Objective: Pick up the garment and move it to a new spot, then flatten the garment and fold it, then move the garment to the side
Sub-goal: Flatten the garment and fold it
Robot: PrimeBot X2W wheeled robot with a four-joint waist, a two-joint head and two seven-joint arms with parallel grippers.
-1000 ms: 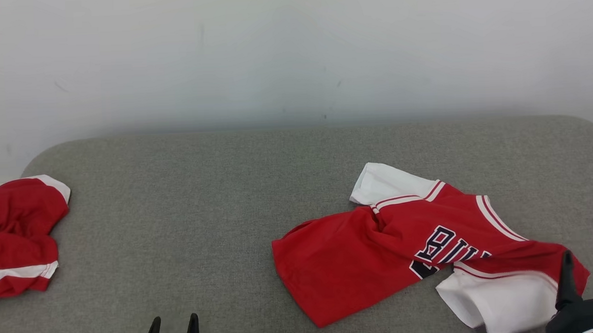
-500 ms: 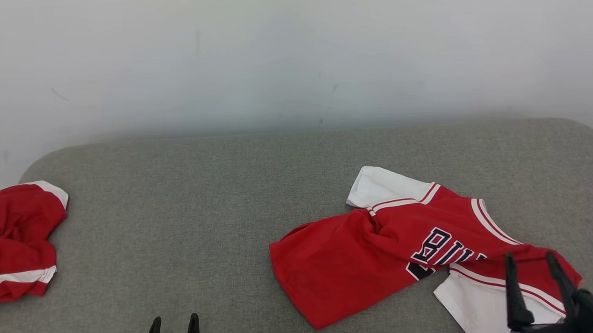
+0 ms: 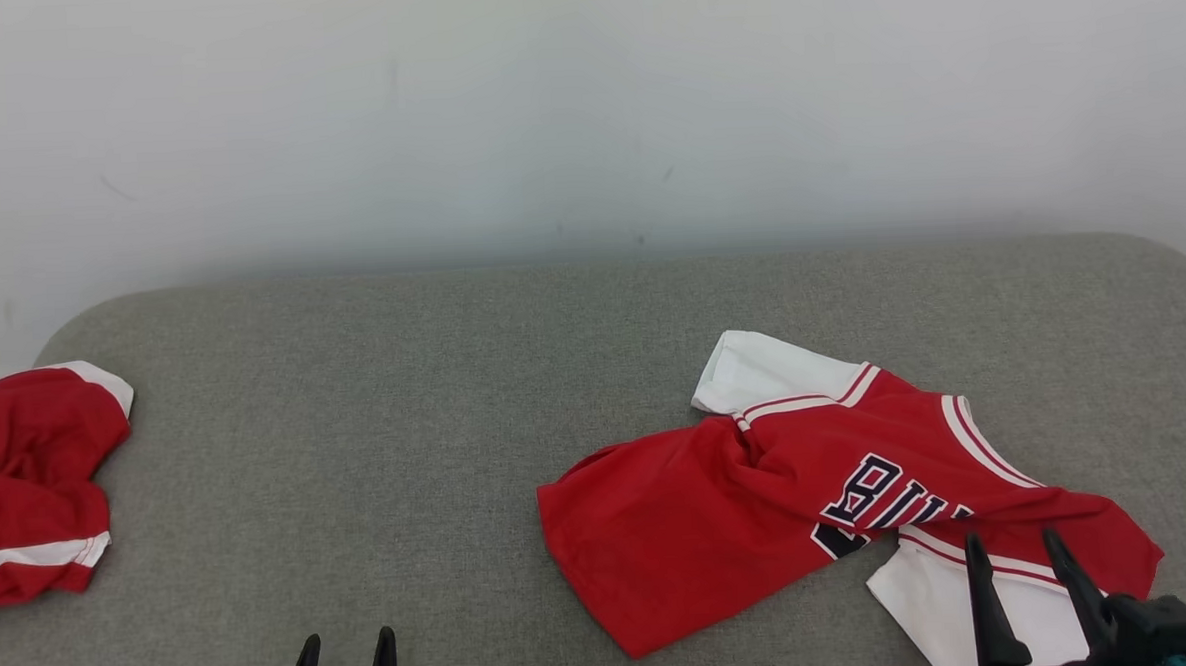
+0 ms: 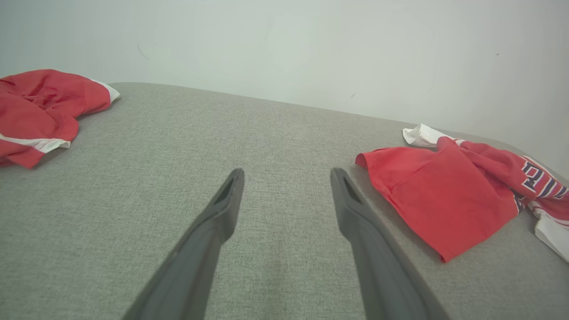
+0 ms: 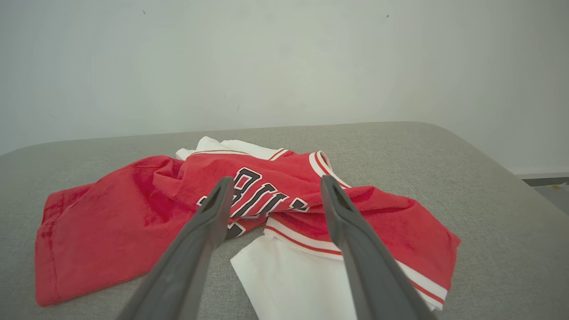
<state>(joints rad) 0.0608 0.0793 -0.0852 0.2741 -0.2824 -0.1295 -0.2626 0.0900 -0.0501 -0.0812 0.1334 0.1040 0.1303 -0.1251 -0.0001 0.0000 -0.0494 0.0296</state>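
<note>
A crumpled red jersey [image 3: 721, 508] with white sleeves and dark lettering lies on the right half of the grey cushion [image 3: 406, 401]; it also appears in the left wrist view [image 4: 449, 191] and the right wrist view [image 5: 133, 218]. My right gripper [image 3: 1013, 547] hovers open over the jersey's near white sleeve [image 5: 289, 280], its fingers straddling the red-and-white trim, holding nothing. My left gripper [image 3: 344, 646] stands open at the bottom edge over bare cushion, well left of the jersey.
A second red and white garment [image 3: 29, 478] lies bunched at the cushion's left edge, also in the left wrist view [image 4: 40, 106]. A pale wall [image 3: 583, 103] rises behind the cushion. The cushion's rounded right edge drops off [image 5: 502, 169].
My right gripper has moved left and lower in the head view, coming over the white sleeve. The camera shifted slightly. The left gripper and jersey stayed put.
</note>
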